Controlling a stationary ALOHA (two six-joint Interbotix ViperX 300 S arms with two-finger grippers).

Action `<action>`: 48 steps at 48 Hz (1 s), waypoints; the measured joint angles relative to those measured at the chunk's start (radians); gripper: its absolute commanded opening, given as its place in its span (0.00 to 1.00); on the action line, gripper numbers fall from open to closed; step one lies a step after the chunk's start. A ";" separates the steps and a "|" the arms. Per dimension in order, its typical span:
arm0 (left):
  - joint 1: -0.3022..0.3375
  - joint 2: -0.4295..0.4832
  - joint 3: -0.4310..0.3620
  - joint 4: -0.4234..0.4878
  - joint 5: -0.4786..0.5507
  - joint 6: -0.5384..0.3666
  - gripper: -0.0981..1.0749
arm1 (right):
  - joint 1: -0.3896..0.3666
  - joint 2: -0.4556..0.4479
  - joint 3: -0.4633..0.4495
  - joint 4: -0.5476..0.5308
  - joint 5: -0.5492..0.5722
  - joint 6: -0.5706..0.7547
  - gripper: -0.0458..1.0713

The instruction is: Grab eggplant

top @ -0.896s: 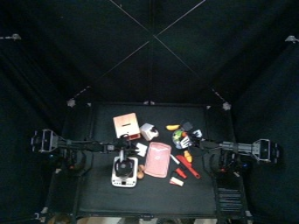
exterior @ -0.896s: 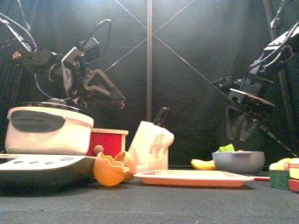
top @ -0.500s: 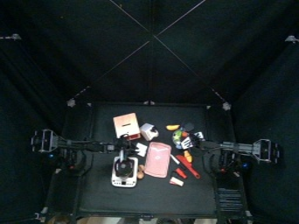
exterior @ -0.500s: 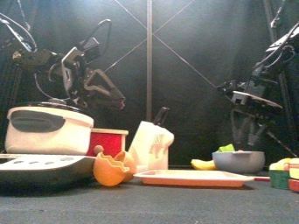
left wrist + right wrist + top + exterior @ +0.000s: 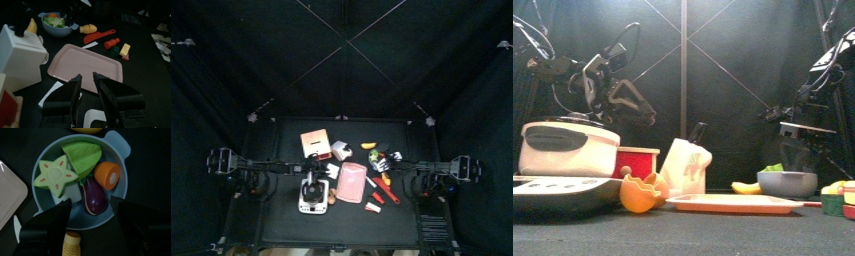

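The purple eggplant (image 5: pixel 94 199) lies in a blue-grey bowl (image 5: pixel 117 143) beside a star fruit slice (image 5: pixel 55 176), a green leaf and an orange slice. My right gripper (image 5: pixel 91 223) hovers over the bowl, open wide, with the eggplant between and just ahead of its jaws, untouched. Seen from the front, this gripper (image 5: pixel 810 152) hangs just above the bowl (image 5: pixel 786 185), whose wall hides the eggplant. My left gripper (image 5: pixel 87 82) rests raised at the left, above the pink tray (image 5: pixel 100 67), its jaws a narrow gap apart and holding nothing.
Left of the bowl stand a white knife block (image 5: pixel 683 167), a red box (image 5: pixel 636 161) and a rice cooker (image 5: pixel 567 150). An orange piece (image 5: pixel 640 193) lies by the tray. A banana (image 5: pixel 746 187) and small blocks (image 5: pixel 840 198) crowd the bowl's sides.
My right gripper has come down and shifted slightly right, now hanging close over the bowl. The left arm has not moved.
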 measured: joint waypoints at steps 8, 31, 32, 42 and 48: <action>0.000 0.000 0.003 0.000 0.000 0.000 0.67 | 0.000 0.029 -0.014 -0.002 0.000 0.005 0.87; 0.000 -0.002 0.003 0.000 0.000 0.000 0.67 | 0.000 0.055 -0.018 0.003 -0.038 0.000 0.78; 0.000 0.000 0.003 0.000 0.000 0.000 0.67 | 0.000 0.055 -0.017 0.003 -0.040 0.000 0.78; 0.000 0.000 0.005 0.000 0.000 0.000 0.67 | 0.000 0.057 -0.025 0.003 -0.029 0.002 0.78; 0.000 -0.002 0.003 0.000 0.000 0.000 0.67 | 0.000 0.041 -0.040 0.029 0.040 -0.003 0.78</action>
